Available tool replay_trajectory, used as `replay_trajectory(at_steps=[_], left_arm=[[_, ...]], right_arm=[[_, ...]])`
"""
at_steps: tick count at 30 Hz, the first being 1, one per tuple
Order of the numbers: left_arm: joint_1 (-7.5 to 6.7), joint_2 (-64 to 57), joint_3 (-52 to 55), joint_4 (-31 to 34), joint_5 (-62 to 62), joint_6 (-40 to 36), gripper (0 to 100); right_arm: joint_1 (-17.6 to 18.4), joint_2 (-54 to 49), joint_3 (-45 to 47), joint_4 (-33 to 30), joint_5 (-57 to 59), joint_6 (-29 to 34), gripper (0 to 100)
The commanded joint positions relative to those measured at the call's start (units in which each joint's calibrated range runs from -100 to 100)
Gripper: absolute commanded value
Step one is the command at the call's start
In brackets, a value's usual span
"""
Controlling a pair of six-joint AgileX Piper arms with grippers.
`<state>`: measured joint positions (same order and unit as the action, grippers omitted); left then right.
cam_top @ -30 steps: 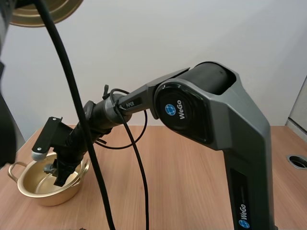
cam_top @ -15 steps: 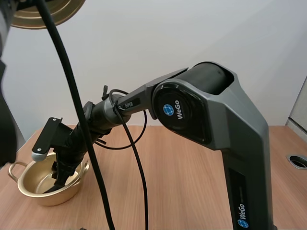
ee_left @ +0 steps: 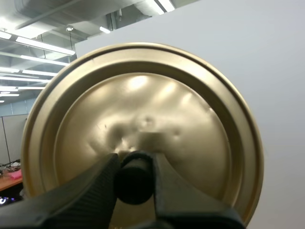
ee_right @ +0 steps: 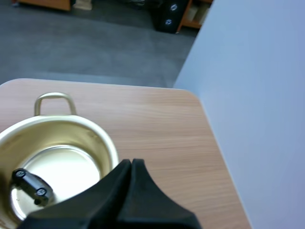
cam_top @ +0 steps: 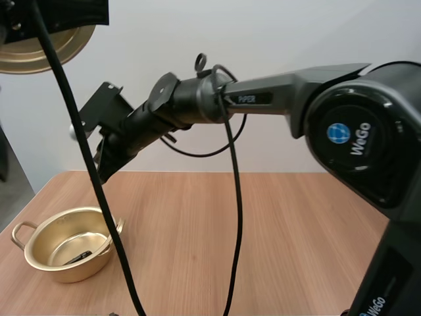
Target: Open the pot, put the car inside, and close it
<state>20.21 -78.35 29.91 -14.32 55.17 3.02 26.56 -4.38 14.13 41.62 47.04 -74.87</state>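
Observation:
The open gold pot [cam_top: 39,253] stands on the table's left end, and the small dark car [cam_top: 77,255] lies on its bottom. High above it hangs the gold lid [cam_top: 39,49]. In the left wrist view my left gripper [ee_left: 135,164] is shut on the lid's black knob [ee_left: 135,179], with the lid [ee_left: 143,109] right behind it. My right gripper [cam_top: 100,172] hangs well above the pot, pointing down. Its fingers lie together as one wedge [ee_right: 131,164] over the pot's rim [ee_right: 97,138], with the car [ee_right: 29,185] below inside the pot.
The wooden table [cam_top: 263,243] stretches bare to the right of the pot. Its left edge and far corner [ee_right: 190,95] lie close behind the pot. My right arm [cam_top: 276,99] spans the scene above the table.
My right gripper has lifted out of the pot and risen high above it, leaving the car lying inside. The lid has shifted slightly at the top left.

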Motion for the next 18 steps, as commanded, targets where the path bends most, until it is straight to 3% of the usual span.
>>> replay_trajectory(at_steps=[1, 8, 18], left_arm=[[-0.01, 1.2, 0.0, 3.1, 4.7, -0.3, 0], [-0.01, 9.6, 1.9, 8.8, 17.2, 1.0, 0], [-0.01, 27.0, 7.1, 5.8, 30.2, 7.7, 0]], right_arm=[[-3.7, -3.7, 0.0, -1.2, -0.1, 2.5, 0], [-13.4, -13.0, 0.0, -1.6, 4.0, 5.8, 0], [-22.8, -27.0, 1.0, -2.0, 9.8, 7.0, 0]])
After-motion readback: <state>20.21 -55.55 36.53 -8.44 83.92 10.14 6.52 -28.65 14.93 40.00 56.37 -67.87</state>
